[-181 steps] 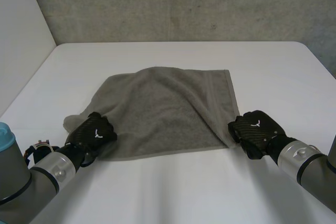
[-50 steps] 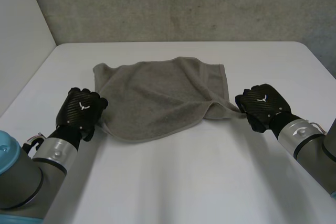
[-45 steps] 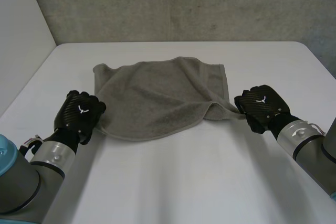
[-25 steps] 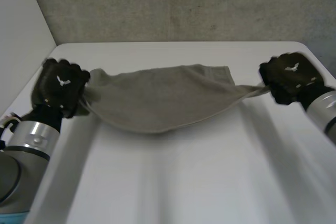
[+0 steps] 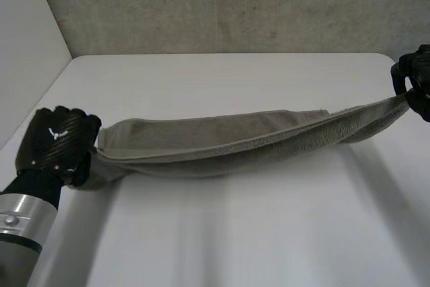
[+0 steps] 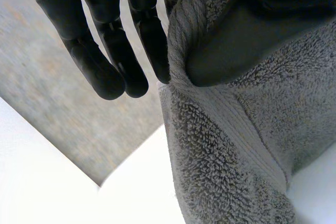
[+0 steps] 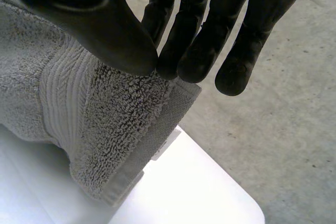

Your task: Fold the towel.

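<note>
Towel (image 5: 222, 140) is held stretched as a long grey band across the white table (image 5: 222, 233), sagging in the middle. Whether it touches the table there cannot be told. At the table's near left edge, one end is pinched by the left hand (image 5: 57, 144), with the thumb pressed onto the cloth against the fingers. Toward the table's far right corner, the other end is gripped by the right hand (image 5: 418, 80), its hemmed edge caught between thumb and fingertips. Behind the table a grey wall (image 5: 222, 5) is seen.

Bright, even light, with a soft shadow beneath the towel (image 5: 222, 144).
</note>
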Motion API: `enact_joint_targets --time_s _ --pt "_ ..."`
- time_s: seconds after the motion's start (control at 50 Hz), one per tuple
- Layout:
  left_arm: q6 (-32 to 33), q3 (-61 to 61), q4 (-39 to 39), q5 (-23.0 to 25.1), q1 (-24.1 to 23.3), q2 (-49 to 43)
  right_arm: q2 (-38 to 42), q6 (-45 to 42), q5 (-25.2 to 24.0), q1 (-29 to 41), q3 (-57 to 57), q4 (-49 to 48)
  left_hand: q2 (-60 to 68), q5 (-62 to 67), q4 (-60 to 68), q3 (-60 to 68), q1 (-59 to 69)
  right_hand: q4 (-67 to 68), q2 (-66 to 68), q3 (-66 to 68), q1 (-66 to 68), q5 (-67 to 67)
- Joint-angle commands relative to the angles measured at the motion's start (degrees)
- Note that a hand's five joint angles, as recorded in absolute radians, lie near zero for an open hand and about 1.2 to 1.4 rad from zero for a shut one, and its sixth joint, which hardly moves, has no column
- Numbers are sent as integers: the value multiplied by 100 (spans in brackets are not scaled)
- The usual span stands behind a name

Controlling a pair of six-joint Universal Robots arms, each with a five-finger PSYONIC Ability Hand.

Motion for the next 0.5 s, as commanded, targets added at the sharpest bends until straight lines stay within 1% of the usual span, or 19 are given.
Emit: enact_joint_targets --time_s 0.02,0.04,0.06,0.08,0.1,0.12,0.14,0.18,0.2,0.24,0.3,0.34,0.36,0.38,0.4,0.42,0.46,0.48,0.5 --pt "54 619 271 -9 179 -1482 1297 -256 288 712 -519 -295 -521 -1471 -682 -843 -321 306 332 357 328 213" --pt "55 621 271 -9 179 -1485 1300 -256 290 715 -521 -296 -521 -1471 -682 -843 -321 306 332 357 328 213" --pt "55 795 289 0 232 -1772 1648 -326 551 950 -730 -296 -521 -1471 -682 -843 -321 306 332 357 328 213" --pt "55 1005 298 0 267 -2105 1652 -327 554 952 -732 -296 -521 -1471 -682 -843 -321 306 332 357 328 213" --pt "55 1007 298 0 267 -2109 1982 -388 841 1143 -941 -296 -521 -1471 -682 -843 -321 306 332 357 328 213" --pt "63 1234 272 0 285 -2387 2307 -449 1131 1302 -1169 -304 -521 -1471 -682 -843 -321 306 332 357 328 213" --pt "72 1497 237 -9 285 -2660 2311 -450 1134 1304 -1172 -304 -521 -1471 -682 -843 -321 306 332 357 328 213" --pt "72 1778 228 -9 285 -2906 3011 -616 1650 1592 -1740 -287 -521 -1471 -682 -843 -321 306 332 357 328 213" --pt "72 1781 227 -9 285 -2908 3014 -617 1652 1594 -1743 -287 -521 -1471 -682 -843 -321 306 332 357 328 213" --pt "98 2306 227 -26 267 -3389 3670 -713 1933 1900 -2268 -295 -521 -1471 -682 -843 -321 306 332 357 328 213" --pt "142 2789 210 -53 215 -3803 3954 -705 2048 2015 -2508 -304 -521 -1471 -682 -843 -321 306 332 357 328 213" --pt "169 3009 201 -53 188 -3979 4496 -652 2214 2156 -3024 -339 -521 -1471 -682 -843 -321 306 332 357 328 213" --pt "169 3011 201 -53 188 -3981 4499 -652 2215 2156 -3026 -340 -521 -1471 -682 -843 -321 306 332 357 328 213" --pt "186 3220 184 -70 171 -4155 4769 -626 2293 2217 -3270 -348 -619 -1568 -779 -941 -419 306 332 357 328 213" --pt "204 3431 175 -79 153 -4331 5033 -591 2372 2313 -3525 -366 -936 -1886 -1097 -1258 -736 306 332 357 328 213" --pt "204 3433 175 -79 153 -4332 5035 -590 2373 2314 -3527 -366 -939 -1889 -1100 -1262 -739 306 332 357 328 213" --pt "204 3801 105 -88 66 -4621 5273 -564 2470 2429 -3782 -401 -1592 -2541 -1752 -1914 -1391 306 332 357 328 213" --pt "204 3802 104 -88 65 -4622 5499 -564 2565 2533 -4008 -506 -1595 -2545 -1756 -1918 -1395 306 332 357 328 213" --pt "204 3968 52 -88 30 -4762 5675 -573 2662 2586 -4193 -655 -2278 -3228 -2439 -2600 -2078 306 332 357 328 213"
